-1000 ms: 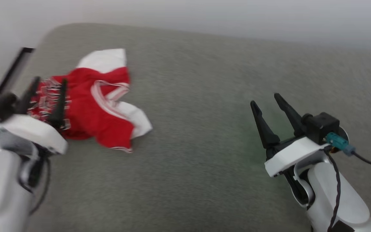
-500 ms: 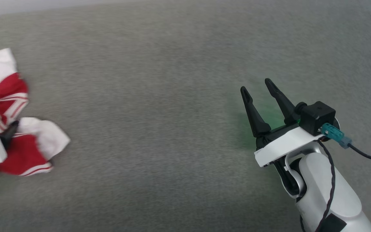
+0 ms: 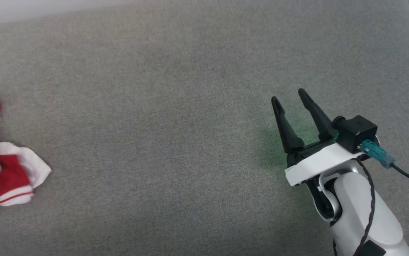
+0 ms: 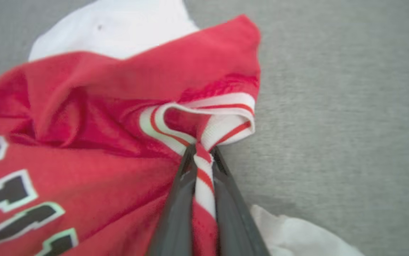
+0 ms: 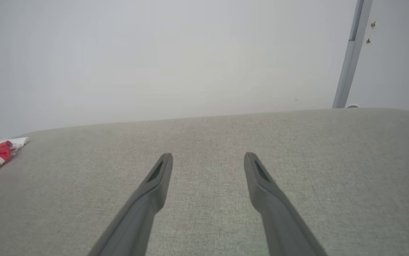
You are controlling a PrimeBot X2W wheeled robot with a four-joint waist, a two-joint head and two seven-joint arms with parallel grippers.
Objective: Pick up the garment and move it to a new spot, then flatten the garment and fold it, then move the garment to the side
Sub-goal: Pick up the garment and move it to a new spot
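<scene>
Likely a lab room: grey fabric-covered table (image 3: pixel 190 106), plain white wall (image 5: pixel 154 53), grey metal post (image 5: pixel 350 64)

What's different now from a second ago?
The left gripper, open over the garment a second ago, has pinched shut on its striped neck trim. The head camera turned, so the garment only looks shifted. The right gripper stayed open, holding nothing, above the grey surface.

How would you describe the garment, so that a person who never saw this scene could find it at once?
Look at the wide grey fabric surface; the garment lies crumpled at its left side, on the robot's left. The left gripper is shut on its red-and-white striped neck trim. Against the plain grey it alone is red, with white sleeves and black characters outlined in white.
</scene>
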